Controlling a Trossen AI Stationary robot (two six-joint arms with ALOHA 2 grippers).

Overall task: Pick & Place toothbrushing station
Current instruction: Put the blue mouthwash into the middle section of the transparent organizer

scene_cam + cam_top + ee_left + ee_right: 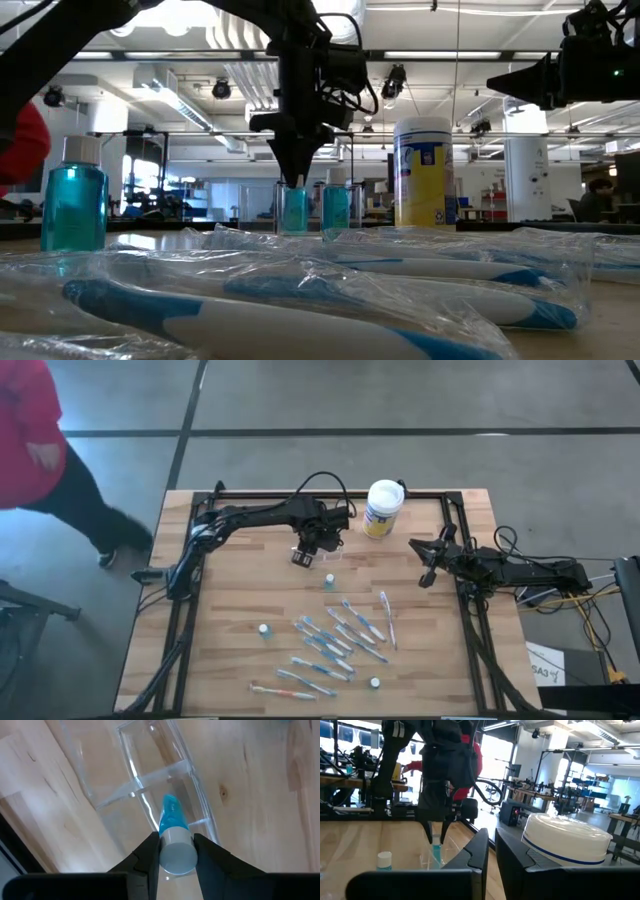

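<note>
The toothbrushing station is a clear plastic holder (145, 765) with compartments. It stands on the wooden table at the far middle (326, 556), left of the white canister (382, 508). My left gripper (176, 851) is above the holder and shut on a small blue bottle (170, 815) with a white cap; it also shows in the low view (295, 165). My right gripper (428, 572) hovers at the table's right side. Its fingers are together and hold nothing in the right wrist view (491, 851). My left gripper pinches the bottle's white cap (176, 840) between its two fingers. The fingers come from above and point down. The bottle hangs upright below them. Its blue lower end (295, 212) is inside a compartment of the clear holder; whether it touches the floor I cannot tell.
Several wrapped toothbrushes (340, 640) lie across the middle and near part of the table. Loose small blue bottles stand just in front of the holder (329, 580), at the near left (264, 630) and at the near right (374, 683). A person in red (30, 430) is beyond the table's far left.
</note>
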